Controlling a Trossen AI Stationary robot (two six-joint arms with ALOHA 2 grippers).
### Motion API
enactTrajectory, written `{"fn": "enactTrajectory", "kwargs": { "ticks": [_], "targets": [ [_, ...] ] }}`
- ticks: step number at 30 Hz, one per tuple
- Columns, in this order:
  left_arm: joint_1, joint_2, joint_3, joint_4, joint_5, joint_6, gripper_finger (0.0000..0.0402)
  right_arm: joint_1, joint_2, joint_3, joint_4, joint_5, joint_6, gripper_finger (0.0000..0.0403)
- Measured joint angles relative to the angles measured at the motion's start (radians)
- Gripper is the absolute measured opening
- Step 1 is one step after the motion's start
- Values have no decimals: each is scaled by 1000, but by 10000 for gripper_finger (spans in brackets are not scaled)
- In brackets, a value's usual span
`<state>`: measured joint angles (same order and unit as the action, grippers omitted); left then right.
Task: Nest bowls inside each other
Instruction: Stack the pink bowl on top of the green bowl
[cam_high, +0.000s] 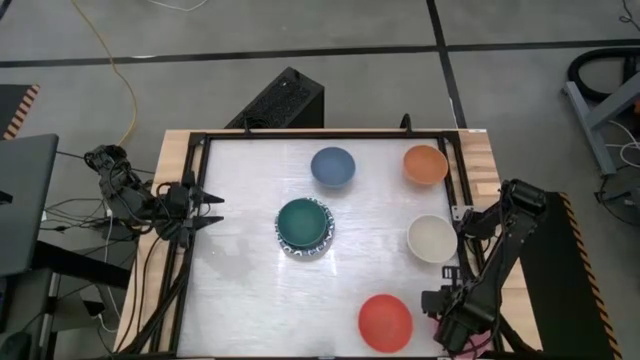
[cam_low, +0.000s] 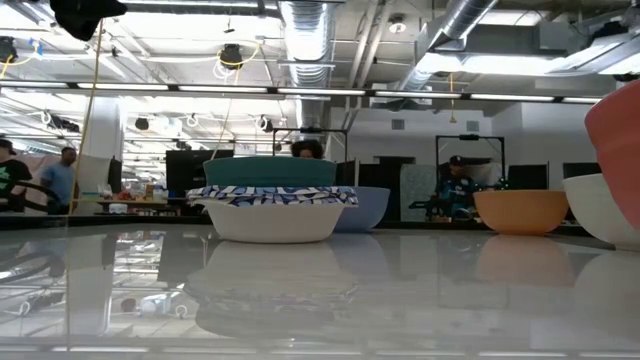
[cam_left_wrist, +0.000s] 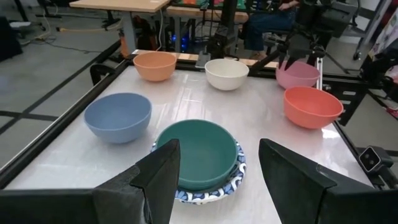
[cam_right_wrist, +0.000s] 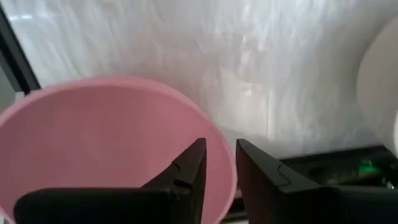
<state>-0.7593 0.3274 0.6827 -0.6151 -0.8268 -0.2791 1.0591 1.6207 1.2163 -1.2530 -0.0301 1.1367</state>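
A green bowl (cam_high: 303, 222) sits nested in a white bowl with a blue patterned rim (cam_left_wrist: 233, 180) at the table's middle. A blue bowl (cam_high: 333, 167), an orange bowl (cam_high: 425, 164), a cream bowl (cam_high: 432, 238) and a red bowl (cam_high: 385, 322) stand apart on their bases. My right gripper (cam_right_wrist: 219, 165) is at the table's near right corner, part open at a pink bowl (cam_right_wrist: 106, 143). In the high view the arm hides most of that bowl. My left gripper (cam_left_wrist: 219, 146) waits open at the table's left edge, pointing toward the green bowl. My right gripper is at the pink bowl's rim (cam_right_wrist: 225, 168). One finger (cam_right_wrist: 189, 168) is inside the bowl and the other (cam_right_wrist: 267, 180) is outside its wall. The fingers come from above, pointing down. The bowl stays mouth up (cam_left_wrist: 297, 74); its underside is hidden.
A black frame (cam_high: 190, 260) runs round the white tabletop. There is bare surface at the near left and between the bowls. Desks and people show in the room beyond the far edge.
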Motion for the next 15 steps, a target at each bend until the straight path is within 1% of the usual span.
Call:
{"fn": "enactTrajectory", "kwargs": {
  "ticks": [5,8,12,15],
  "targets": [
    [0,0,0,0,0,-6,208,-1,-2,0,4,15,-4,108],
    [0,0,0,0,0,-6,208,-11,-33,0,9,27,16,108],
    [0,0,0,0,0,-6,208,-32,-152,0,-3,55,107,108],
    [0,0,0,0,0,3,208,-33,-267,0,-4,148,202,108]
  ]
}}
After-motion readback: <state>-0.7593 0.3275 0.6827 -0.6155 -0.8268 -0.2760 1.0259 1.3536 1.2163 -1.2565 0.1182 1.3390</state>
